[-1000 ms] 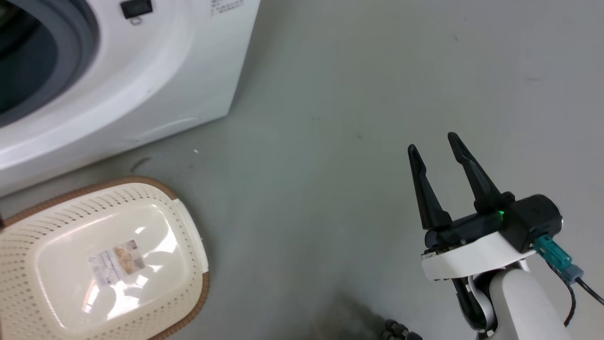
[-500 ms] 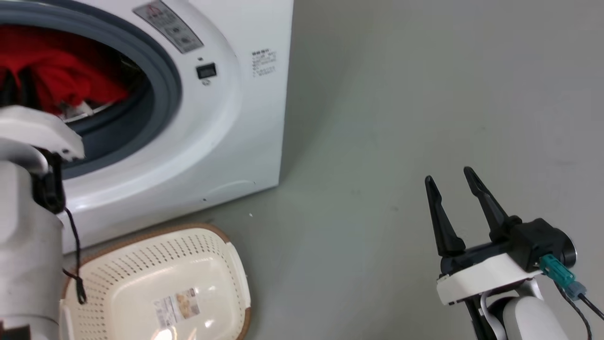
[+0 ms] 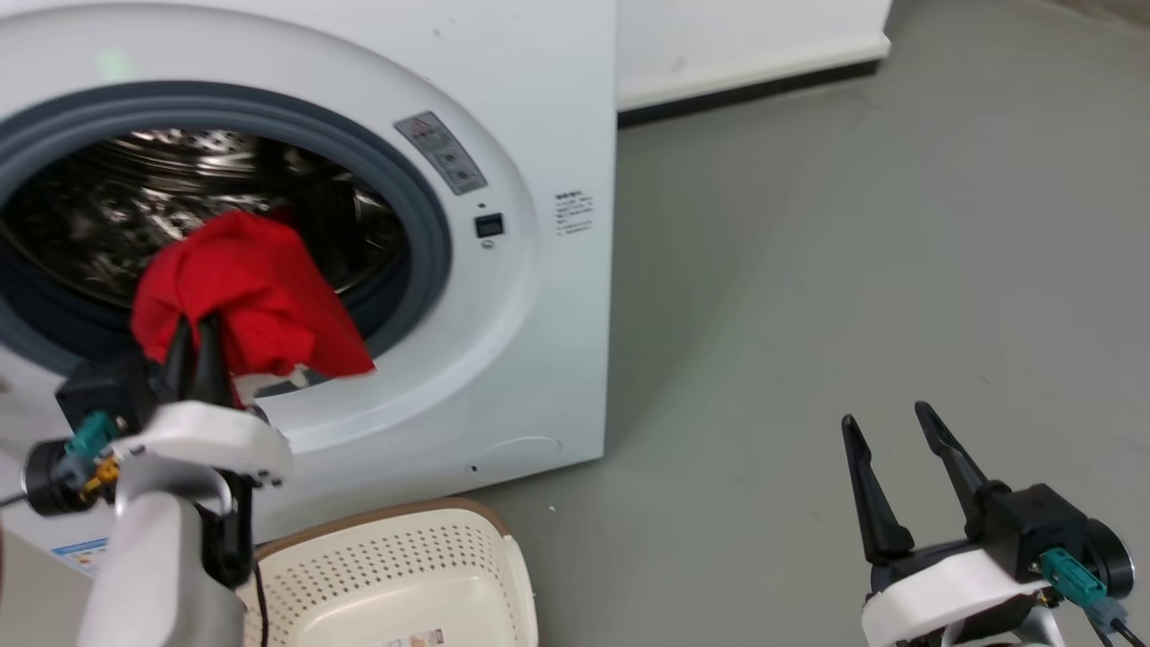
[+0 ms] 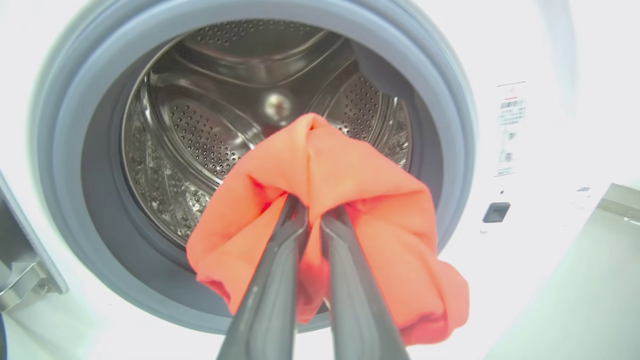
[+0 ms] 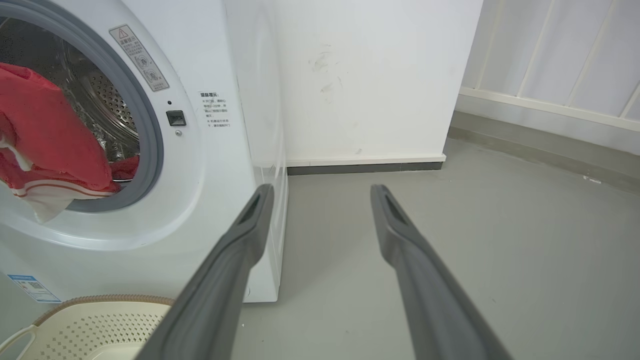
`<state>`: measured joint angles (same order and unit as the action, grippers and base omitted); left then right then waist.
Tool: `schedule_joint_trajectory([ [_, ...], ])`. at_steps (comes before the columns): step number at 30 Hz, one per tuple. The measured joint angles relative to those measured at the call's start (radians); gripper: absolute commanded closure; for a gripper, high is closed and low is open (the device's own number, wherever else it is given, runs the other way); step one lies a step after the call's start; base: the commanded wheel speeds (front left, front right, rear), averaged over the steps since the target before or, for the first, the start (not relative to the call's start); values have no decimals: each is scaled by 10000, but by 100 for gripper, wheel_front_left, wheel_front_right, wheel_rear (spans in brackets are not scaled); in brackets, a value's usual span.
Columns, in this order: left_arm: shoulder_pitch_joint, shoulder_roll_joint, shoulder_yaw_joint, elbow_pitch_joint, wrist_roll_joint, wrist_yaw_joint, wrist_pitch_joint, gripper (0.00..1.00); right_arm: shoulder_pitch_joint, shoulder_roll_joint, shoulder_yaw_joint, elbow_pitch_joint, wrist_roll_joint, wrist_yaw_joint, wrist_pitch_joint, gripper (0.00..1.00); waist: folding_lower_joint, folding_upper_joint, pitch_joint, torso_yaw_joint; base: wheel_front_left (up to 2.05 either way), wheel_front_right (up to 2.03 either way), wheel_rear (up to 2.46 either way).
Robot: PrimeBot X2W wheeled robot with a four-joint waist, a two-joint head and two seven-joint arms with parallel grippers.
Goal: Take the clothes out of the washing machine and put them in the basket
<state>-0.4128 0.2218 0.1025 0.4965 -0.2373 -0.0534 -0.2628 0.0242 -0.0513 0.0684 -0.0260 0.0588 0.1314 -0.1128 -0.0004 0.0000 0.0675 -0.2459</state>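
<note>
Left tool [image 3: 195, 328] [image 4: 315, 207]: its two dark fingers are pressing almost together on a fold of cloth, holding the red garment up in front of the porthole.
Red garment [image 3: 252, 288] [image 4: 350, 170] [image 5: 45, 130]: it is bunching over the left tool's fingertips and draping down on both sides of them, hanging lowest on that tool's right. From the right tool's side, a pale striped edge is dangling under it.
Washing machine [image 3: 539, 314] [image 4: 65, 150] [image 5: 225, 200]: it is standing straight ahead of the left tool, and its grey rubber rim is ringing the opening just beyond the garment.
Drum [image 3: 108, 189] [image 4: 200, 130]: the perforated steel is gleaming behind the held cloth. A little more red [image 5: 127, 167] is showing low inside, and I cannot tell whether it is a separate piece.
Basket [image 3: 404, 557] [image 5: 90, 325]: it is sitting on the floor below the left tool, close against the machine's front, open side up.
Right tool [image 3: 885, 415] [image 5: 322, 189]: it is hovering well off to the left tool's right, beyond the machine's corner, with its fingers spread wide and gripping nothing.
Floor [image 3: 809, 270]: the grey surface is stretching ahead of the right tool to a white wall [image 5: 375, 75].
</note>
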Motion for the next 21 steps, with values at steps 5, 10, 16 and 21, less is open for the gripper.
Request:
schedule_joint_trajectory([
  [5,1430,-535,2,-878,119,2,-2,100,439,4,-163,-259,-146,0,270,0,0,0,-567,493,0,0,0],
  [10,2693,-945,-245,-1440,159,-54,-2,100,773,2,-284,-479,-151,-2,466,0,1,0,-926,1042,0,0,0],
  [16,4098,-1267,-688,-1745,230,8,150,100,998,2,-299,-660,-151,0,579,0,2,0,-1130,1520,0,0,0],
  [21,4800,-1409,-1024,-1367,217,113,385,100,1011,2,-291,-750,-151,-2,600,0,4,0,-975,1666,0,0,0],
])
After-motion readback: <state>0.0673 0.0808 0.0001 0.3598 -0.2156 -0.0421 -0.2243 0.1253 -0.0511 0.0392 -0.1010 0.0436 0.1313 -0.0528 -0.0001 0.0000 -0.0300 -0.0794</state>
